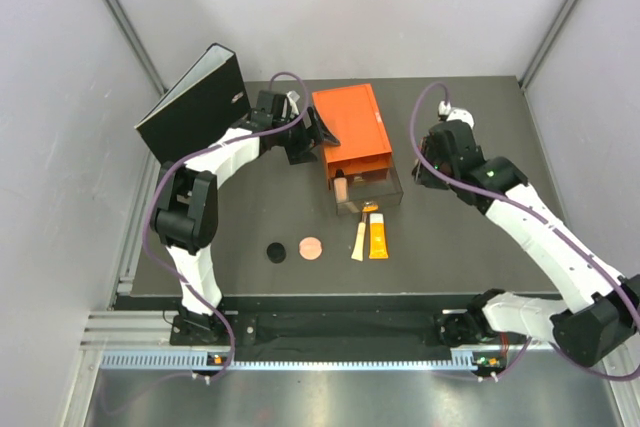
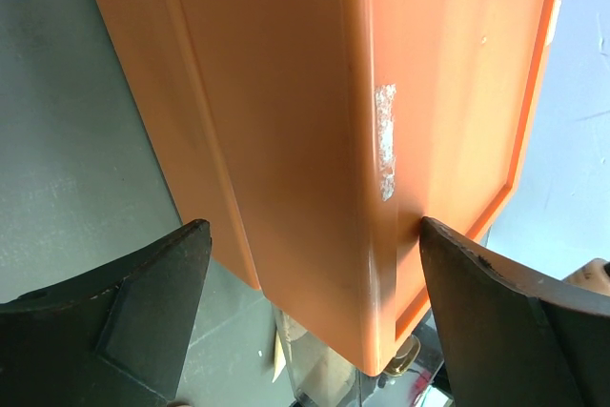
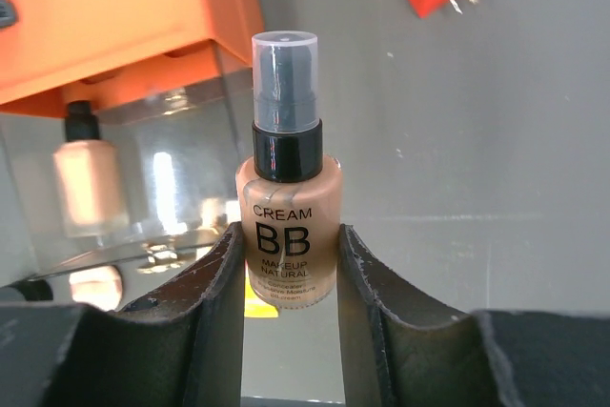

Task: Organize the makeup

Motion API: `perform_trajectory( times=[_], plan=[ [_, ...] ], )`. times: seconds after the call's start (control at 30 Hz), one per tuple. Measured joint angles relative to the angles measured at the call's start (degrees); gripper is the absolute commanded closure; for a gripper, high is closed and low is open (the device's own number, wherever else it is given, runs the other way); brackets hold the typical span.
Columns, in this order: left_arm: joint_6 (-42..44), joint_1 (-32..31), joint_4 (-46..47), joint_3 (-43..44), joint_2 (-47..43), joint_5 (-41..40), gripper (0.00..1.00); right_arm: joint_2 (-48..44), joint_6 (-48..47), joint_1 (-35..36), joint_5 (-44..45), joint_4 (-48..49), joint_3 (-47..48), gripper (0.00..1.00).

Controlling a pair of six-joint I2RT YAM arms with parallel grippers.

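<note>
Gripping BB cream bottle (image 3: pixel 286 188) low down, centre frame, right gripper (image 3: pixel 291 235) may let it tip; left gripper (image 2: pixel 315 231) gapes astride orange box (image 2: pixel 286 92).

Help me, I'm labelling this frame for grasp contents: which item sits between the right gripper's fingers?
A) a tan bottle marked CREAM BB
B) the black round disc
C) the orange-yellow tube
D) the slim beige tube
A: in the right wrist view the tan bottle, printed CREAM BB, stands upright between the fingers of the right gripper, which touch it on both sides.
</note>
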Motion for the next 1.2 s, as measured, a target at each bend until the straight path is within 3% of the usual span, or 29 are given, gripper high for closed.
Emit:
perform_trajectory(
  times=[0.57, 1.2],
  plan=[
    [0.02, 0.00, -0.22, 0.11, 0.11, 0.09, 0.06, 12.48, -0.31, 9.60, -4.90, 5.68, 4.90, 1.00],
    [0.02, 0.00, -0.24, 0.11, 0.11, 0.07, 0.06, 22.93, -0.81, 12.70, -10.58, 8.15, 8.33, 0.92]
  ],
)
